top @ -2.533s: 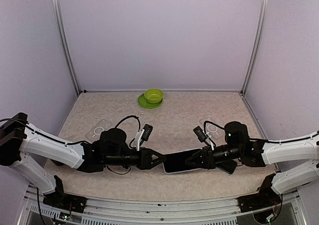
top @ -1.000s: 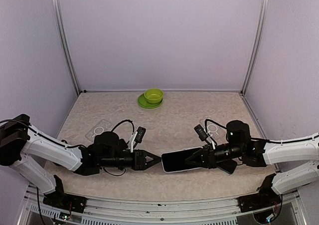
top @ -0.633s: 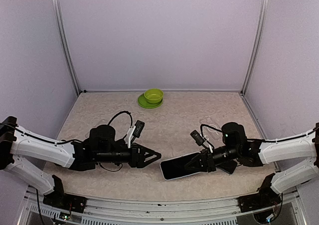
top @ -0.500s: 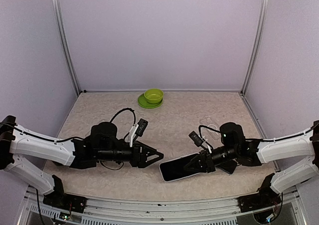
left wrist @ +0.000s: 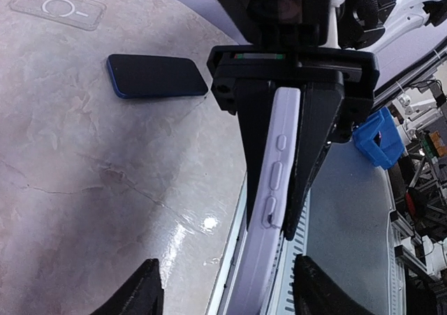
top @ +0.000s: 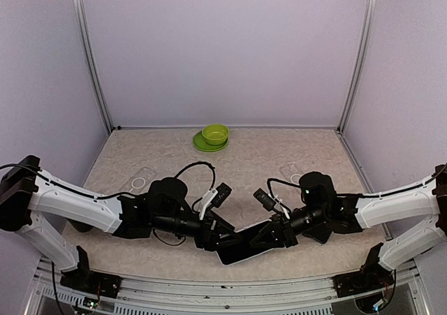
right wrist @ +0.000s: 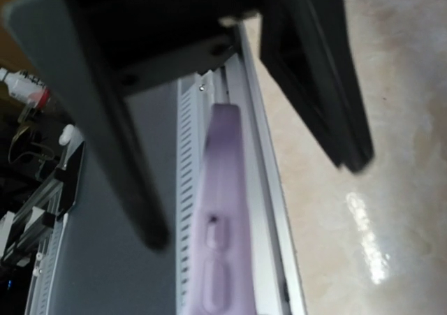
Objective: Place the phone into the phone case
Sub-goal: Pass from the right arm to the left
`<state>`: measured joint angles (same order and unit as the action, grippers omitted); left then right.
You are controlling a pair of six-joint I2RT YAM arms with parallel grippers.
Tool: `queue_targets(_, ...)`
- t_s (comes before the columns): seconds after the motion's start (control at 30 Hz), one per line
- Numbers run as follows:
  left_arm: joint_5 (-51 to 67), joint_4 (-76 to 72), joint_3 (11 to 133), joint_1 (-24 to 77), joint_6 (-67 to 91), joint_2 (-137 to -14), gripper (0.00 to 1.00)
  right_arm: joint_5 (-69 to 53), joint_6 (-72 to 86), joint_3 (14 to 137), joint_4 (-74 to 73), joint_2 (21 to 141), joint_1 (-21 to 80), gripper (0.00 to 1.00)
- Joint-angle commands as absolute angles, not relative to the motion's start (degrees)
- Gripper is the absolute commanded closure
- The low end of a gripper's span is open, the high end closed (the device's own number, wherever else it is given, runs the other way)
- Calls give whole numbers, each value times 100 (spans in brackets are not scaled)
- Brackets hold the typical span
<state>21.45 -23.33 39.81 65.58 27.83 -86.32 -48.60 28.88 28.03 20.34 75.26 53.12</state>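
The beige marbled table (top: 279,154) sits inside plain lilac walls (top: 223,49), with a green bowl (top: 215,133) on a green plate (top: 201,145) at the far edge. My two arms meet low over the near middle of the table. My right claw (top: 269,235) is clenched on the lilac phone (left wrist: 279,161), one finger pressed to each flat face. The phone stands on edge, and its side buttons face my left wrist camera. I cannot tell whether its lower end touches the table.

My left claw (top: 222,242) is released. Its fingers (left wrist: 143,290) stand wide on either side of the phone's free end, with a gap on both sides.

A dark phone (left wrist: 157,76) lies flat on the table beside my right arm. One clear case (top: 292,171) with a ring mark lies flat just past it. Another clear case (top: 137,183) lies flat far out on the left side, well apart from both claws.
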Motion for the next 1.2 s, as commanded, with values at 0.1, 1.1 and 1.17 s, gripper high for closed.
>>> queue_targets(0.1, 2503, -2392, 4136, 6612, 2646, -8712, 58, -5052, 2625, 3094, 2186, 7498, 5449, 100)
queue_targets(1.1, 2132, -3697, 3363, 6478, 3292, -8353, 100, -4241, 2629, 3076, 1872, 7131, 5322, 22)
queue_targets(1.17, 1938, -3892, 3194, 6408, 3433, -8234, 100, -4096, 2707, 3064, 1845, 7100, 5271, 18)
